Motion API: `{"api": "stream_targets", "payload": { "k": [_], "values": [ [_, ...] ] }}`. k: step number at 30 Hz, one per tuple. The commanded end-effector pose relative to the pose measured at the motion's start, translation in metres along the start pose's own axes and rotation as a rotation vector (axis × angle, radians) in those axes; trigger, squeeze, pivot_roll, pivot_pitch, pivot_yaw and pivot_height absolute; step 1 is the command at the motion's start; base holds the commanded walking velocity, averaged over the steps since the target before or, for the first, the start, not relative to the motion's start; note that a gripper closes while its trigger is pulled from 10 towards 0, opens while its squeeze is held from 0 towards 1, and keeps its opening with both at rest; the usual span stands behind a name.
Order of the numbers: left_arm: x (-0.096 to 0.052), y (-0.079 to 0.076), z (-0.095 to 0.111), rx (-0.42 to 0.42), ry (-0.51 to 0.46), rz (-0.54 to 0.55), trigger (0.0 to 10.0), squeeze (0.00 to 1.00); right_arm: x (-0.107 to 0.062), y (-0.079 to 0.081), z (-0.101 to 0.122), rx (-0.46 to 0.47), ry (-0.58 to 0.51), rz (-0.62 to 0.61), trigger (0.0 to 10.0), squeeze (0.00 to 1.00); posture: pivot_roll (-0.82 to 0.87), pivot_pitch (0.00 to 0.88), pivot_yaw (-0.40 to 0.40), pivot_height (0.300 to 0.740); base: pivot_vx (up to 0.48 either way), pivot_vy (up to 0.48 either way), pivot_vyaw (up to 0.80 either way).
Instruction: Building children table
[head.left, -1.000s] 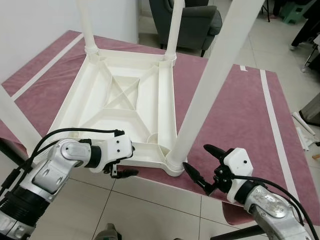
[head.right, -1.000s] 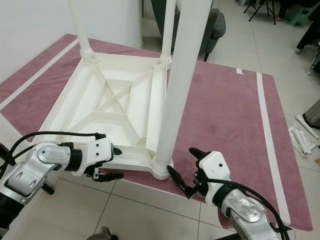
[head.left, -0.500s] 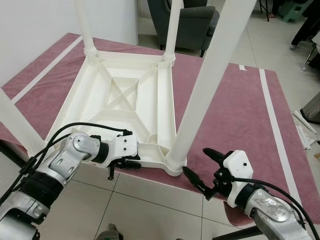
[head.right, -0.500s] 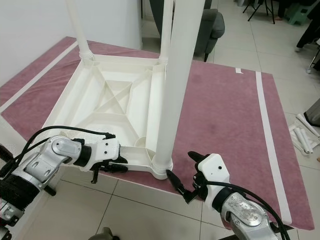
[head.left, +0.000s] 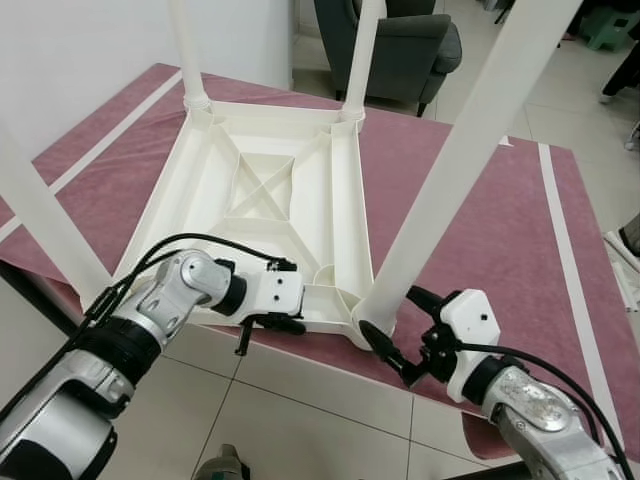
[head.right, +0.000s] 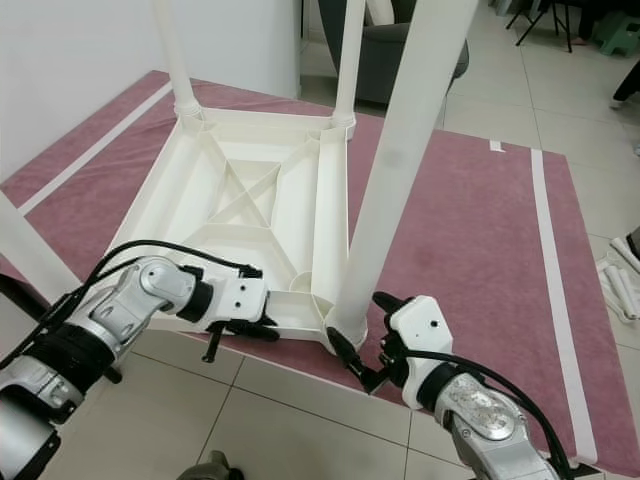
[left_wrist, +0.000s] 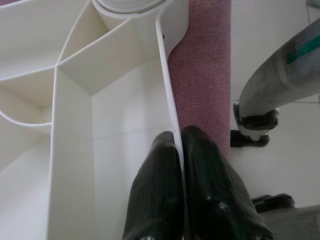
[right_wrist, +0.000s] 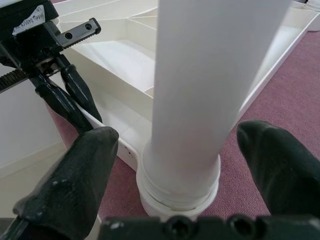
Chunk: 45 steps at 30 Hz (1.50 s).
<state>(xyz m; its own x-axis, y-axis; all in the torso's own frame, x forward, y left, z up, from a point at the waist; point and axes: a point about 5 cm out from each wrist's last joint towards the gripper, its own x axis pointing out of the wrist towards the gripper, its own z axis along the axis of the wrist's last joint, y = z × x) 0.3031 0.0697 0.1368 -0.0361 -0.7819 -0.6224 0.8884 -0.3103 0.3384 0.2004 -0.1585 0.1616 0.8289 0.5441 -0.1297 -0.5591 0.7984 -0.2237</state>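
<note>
The children's table (head.left: 270, 190) lies upside down on the rug (head.left: 480, 230), your left gripper (left_wrist: 179, 150) clenched on its thin rim and your right gripper (right_wrist: 175, 145) spread around the near leg (head.left: 450, 190); squeeze off-centre and the leg may tilt in its socket.

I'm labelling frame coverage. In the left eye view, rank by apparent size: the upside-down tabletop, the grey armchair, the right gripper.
1. Upside-down tabletop: largest by far.
2. Grey armchair: smaller, but it stands farther off and is cropped, so its look understates it.
3. Right gripper: smallest, though nearest the camera.
</note>
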Motion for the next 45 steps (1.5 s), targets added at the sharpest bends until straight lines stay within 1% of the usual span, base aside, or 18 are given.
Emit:
{"api": "stream_targets", "payload": {
  "k": [1,3,4,7,10,14,15,16,17,21,25,29,40,41,42,43,44,45],
  "values": [
    [0.0,0.015,0.032,0.212,-0.053,0.024,0.0,0.0,0.001,0.002,-0.003,0.016,0.014,0.004,10.0,0.0,0.06,0.041,0.014,0.74,0.0,0.0,0.0],
    [0.0,0.015,0.032,0.212,-0.053,0.024,0.0,0.0,0.001,0.002,-0.003,0.016,0.014,0.004,10.0,0.0,0.06,0.041,0.014,0.74,0.0,0.0,0.0],
    [0.006,0.024,0.045,0.314,-0.054,0.036,0.0,0.0,0.003,0.002,-0.002,0.021,0.003,-0.001,10.0,0.0,0.06,0.038,0.016,0.74,0.0,0.0,0.0],
    [0.013,0.028,0.055,0.375,-0.068,0.032,0.0,0.0,0.007,0.001,0.001,0.022,-0.013,-0.023,10.0,0.0,0.06,0.036,0.017,0.74,0.0,0.0,0.0],
    [0.017,0.027,0.057,0.38,-0.074,0.02,0.0,0.0,0.009,-0.002,0.003,0.025,-0.025,-0.051,10.0,0.0,0.06,0.036,0.017,0.74,0.0,0.0,0.0],
    [0.028,0.009,0.042,0.333,-0.069,-0.033,0.0,0.0,0.016,-0.017,0.011,0.061,-0.076,-0.157,10.0,0.0,0.05,0.033,0.029,0.74,0.0,0.0,0.0],
    [0.029,0.001,0.032,0.296,-0.051,-0.029,6.0,0.0,0.02,-0.022,0.012,0.059,-0.086,-0.168,10.0,0.0,0.05,0.031,0.025,0.74,0.0,0.0,0.0],
    [0.029,0.001,0.032,0.296,-0.051,-0.029,6.0,0.0,0.02,-0.022,0.012,0.059,-0.086,-0.168,10.0,0.0,0.05,0.031,0.025,0.74,0.0,0.0,0.0],
    [0.029,0.0,0.03,0.284,-0.043,-0.025,10.0,0.0,0.022,-0.023,0.013,0.055,-0.086,-0.171,10.0,0.0,0.05,0.031,0.025,0.74,0.0,0.0,0.0],
    [0.027,0.001,0.023,0.222,-0.035,0.028,10.0,0.0,0.027,-0.029,0.011,0.047,-0.077,-0.206,10.0,0.0,0.06,0.031,0.016,0.74,0.0,0.0,0.0],
    [0.014,0.008,0.017,0.057,-0.083,0.196,10.0,0.0,0.037,-0.026,-0.002,0.106,-0.057,-0.225,10.0,0.0,0.09,0.029,-0.002,0.74,0.0,0.0,0.0],
    [0.011,0.008,0.016,0.028,-0.102,0.217,10.0,0.0,0.038,-0.024,-0.003,0.132,-0.064,-0.187,10.0,0.0,0.09,0.029,-0.002,0.74,0.0,0.0,0.0],
    [0.007,0.009,0.01,-0.028,-0.102,0.284,10.0,0.0,0.047,-0.033,-0.001,0.089,-0.058,0.008,10.0,0.0,0.09,0.022,-0.002,0.74,0.0,0.0,0.0],
    [0.007,0.008,0.01,-0.034,-0.102,0.286,9.2,0.0,0.048,-0.032,-0.001,0.095,-0.056,0.032,10.0,0.0,0.1,0.021,-0.002,0.74,0.0,0.0,0.0],
    [0.007,0.008,0.01,-0.034,-0.102,0.286,9.2,0.0,0.048,-0.032,-0.001,0.095,-0.056,0.032,10.0,0.0,0.1,0.021,-0.002,0.74,0.0,0.0,0.0],
    [0.006,0.007,0.009,-0.041,-0.102,0.287,7.5,0.0,0.048,-0.032,-0.001,0.096,-0.054,0.053,10.0,0.0,0.1,0.021,-0.002,0.74,0.0,0.0,0.0],
    [0.006,0.007,0.009,-0.041,-0.102,0.287,7.5,0.0,0.048,-0.032,-0.001,0.096,-0.054,0.053,10.0,0.0,0.1,0.021,-0.002,0.74,0.0,0.0,0.0],
    [0.005,0.006,0.009,-0.047,-0.102,0.288,3.0,0.0,0.047,-0.032,-0.002,0.091,-0.046,0.084,10.0,0.0,0.1,0.022,-0.002,0.74,0.0,0.0,0.0]
  ]
}}
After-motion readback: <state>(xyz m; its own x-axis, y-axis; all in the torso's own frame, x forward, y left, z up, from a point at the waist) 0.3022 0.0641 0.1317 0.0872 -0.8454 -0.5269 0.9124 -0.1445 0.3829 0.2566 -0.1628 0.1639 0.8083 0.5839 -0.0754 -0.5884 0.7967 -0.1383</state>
